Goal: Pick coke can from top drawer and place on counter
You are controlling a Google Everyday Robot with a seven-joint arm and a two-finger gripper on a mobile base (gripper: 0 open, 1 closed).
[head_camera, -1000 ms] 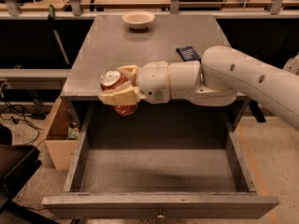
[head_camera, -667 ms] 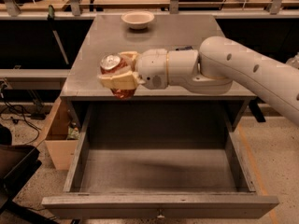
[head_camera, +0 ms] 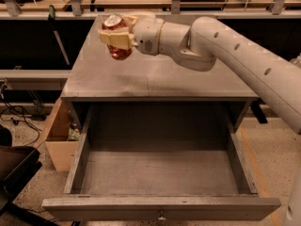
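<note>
Uppermost, the gripper [head_camera: 115, 37] is clamped on the coke can [head_camera: 119, 53], its cream, blocky fingers [head_camera: 113, 39] closing across the can's middle. The can is a red metal cylinder with a silver top, tilted and held in the air above the rear left part of the counter [head_camera: 150, 76]. The counter is a flat, matte grey slab directly beneath the gripper and reaching towards the viewer. A smooth white arm [head_camera: 235, 51] with rounded shells leads off to the right of the gripper.

Compared with one second ago, gripper and can have moved from the counter's front edge, above the drawer's back left corner, further back over the counter.

Well below the gripper and nearer the viewer, the top drawer [head_camera: 160, 206] stands pulled open. It is a wide, shallow grey wooden box with a small round knob [head_camera: 161, 215], and only its bare floor shows. Below and left of the gripper stands an open brown box [head_camera: 59, 140]; its contents cannot be made out.
</note>
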